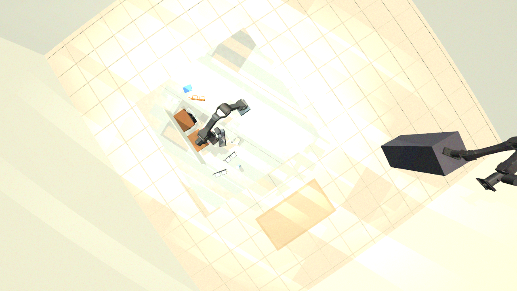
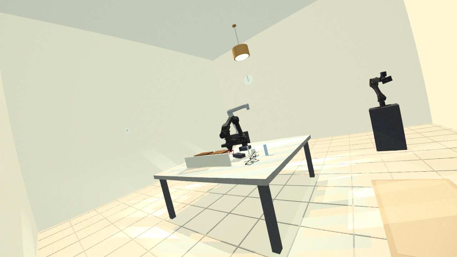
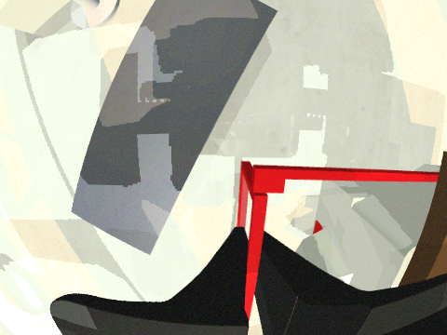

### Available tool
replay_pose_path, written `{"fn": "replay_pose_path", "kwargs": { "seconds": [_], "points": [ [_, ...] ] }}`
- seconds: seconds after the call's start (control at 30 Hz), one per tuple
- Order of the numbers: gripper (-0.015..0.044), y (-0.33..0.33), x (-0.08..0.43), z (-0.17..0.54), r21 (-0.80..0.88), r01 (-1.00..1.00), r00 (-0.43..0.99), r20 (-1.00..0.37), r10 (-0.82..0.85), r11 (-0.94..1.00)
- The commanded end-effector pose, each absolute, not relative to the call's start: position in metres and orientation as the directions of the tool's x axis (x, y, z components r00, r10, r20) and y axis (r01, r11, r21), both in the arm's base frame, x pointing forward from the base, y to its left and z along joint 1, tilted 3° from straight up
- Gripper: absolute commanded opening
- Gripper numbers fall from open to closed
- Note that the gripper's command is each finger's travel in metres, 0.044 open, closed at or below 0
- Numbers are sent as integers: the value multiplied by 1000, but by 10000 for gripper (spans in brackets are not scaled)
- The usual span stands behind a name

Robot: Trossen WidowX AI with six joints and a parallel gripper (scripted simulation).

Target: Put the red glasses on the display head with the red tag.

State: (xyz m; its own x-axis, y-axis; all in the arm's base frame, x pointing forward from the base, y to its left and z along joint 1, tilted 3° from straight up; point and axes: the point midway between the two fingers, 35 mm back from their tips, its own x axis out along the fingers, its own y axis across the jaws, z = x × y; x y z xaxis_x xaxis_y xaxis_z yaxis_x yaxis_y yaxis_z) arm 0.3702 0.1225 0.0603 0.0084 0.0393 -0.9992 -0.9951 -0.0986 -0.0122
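Note:
My gripper is shut on the red glasses, near a front corner of the frame. One temple runs right toward the near display head, which has a brown top and a pale face. A small red tag shows by that face. The glasses are held in the air in front of this head. The nose, the ears and the far temple's end are hidden or out of view. The other head stands beside it, with something black at its front.
A dark box lies close by the gripper. Two dark pairs of glasses and a light-blue upright piece are beyond it. Orange glasses and a blue block lie past the other head. A pale low wall runs behind the heads.

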Motion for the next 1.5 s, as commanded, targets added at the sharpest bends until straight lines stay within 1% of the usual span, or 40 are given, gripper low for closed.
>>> {"fn": "replay_pose_path", "kwargs": {
  "seconds": [0.0, 0.67, 1.47],
  "points": [
    [0, 123, 378, 62, -19, -995, 16, -999, 36, -102],
    [0, 125, 403, 63, -21, -995, 18, -999, 36, -102],
    [0, 126, 406, 61, -21, -995, 18, -999, 36, -102]
  ]
}}
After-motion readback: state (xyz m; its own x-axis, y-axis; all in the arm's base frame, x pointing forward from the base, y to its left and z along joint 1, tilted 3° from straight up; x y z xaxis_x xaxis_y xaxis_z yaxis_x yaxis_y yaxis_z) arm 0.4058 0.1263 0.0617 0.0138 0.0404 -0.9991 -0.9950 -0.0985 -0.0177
